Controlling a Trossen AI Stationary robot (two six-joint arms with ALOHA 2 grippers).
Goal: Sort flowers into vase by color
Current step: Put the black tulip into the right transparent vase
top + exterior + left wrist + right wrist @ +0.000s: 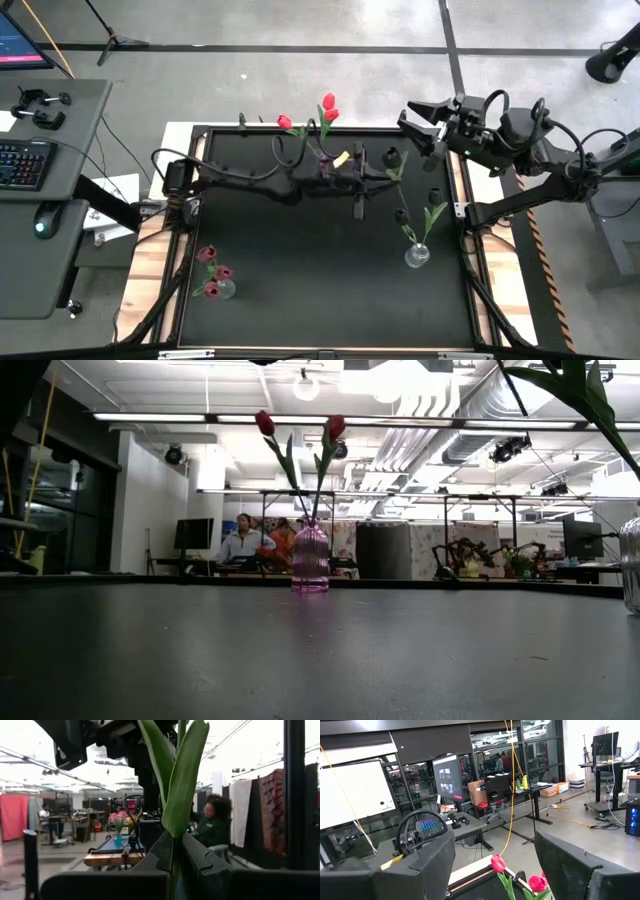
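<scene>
1. Near the front left corner of the black bench [320, 290]: a small clear vase [224, 289] holding three dark pink tulips [212, 271].
2. At the back edge, left of centre: a pink ribbed vase [310, 559] carrying three red tulips [327, 108], heads leaning past the bench rim.
3. Across the middle: left arm stretched rightward, left pincer [357, 186] clamped tight on a green tulip stem [176, 800], long leaves rising between the dark fingers [200, 862] in the left wrist view.
4. Right of centre, near the front: a clear glass vase [417, 256] with a leafy green stem [430, 222] standing in it, and a dark-headed tulip [392, 157] just beyond the left pincer.
5. At the back right corner: right pincer [412, 120] spread wide, gripping nothing, raised above the bench edge.
</scene>
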